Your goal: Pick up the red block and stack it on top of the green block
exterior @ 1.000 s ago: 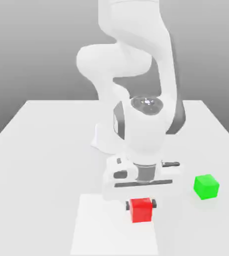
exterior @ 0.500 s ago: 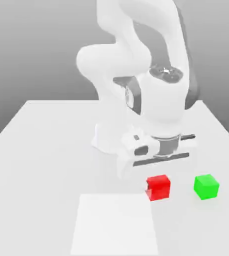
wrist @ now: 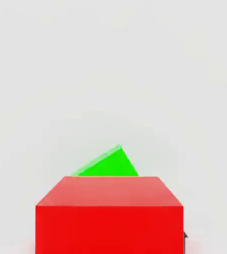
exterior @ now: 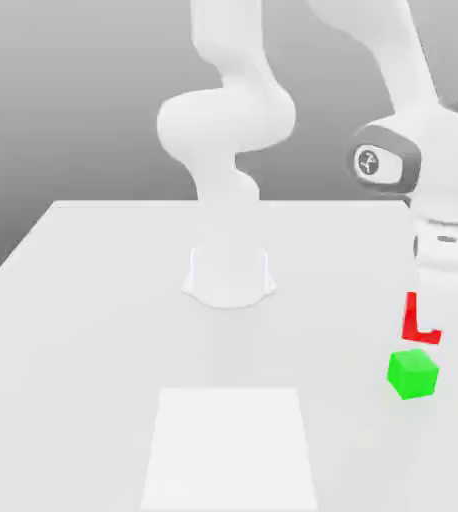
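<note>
- Red block [exterior: 419, 322] hangs in the air at the exterior view's right, above the bench [exterior: 93, 300], and only a part of it is visible under the white hand of the arm.
- The pincer [exterior: 428, 315] holds the red block, with its jaws closed on the cube's sides; the fingers themselves are mostly hidden.
- The green block [exterior: 413, 373] rests on the bench just below the red block, apart from it, with a small gap between them.
- In the hand view, the red block [wrist: 109, 214] is close to the camera and the green block [wrist: 108, 164] shows partly behind it.
- A paler white square [exterior: 230, 445] lies on the near part of the bench, well apart from both cubes.
</note>
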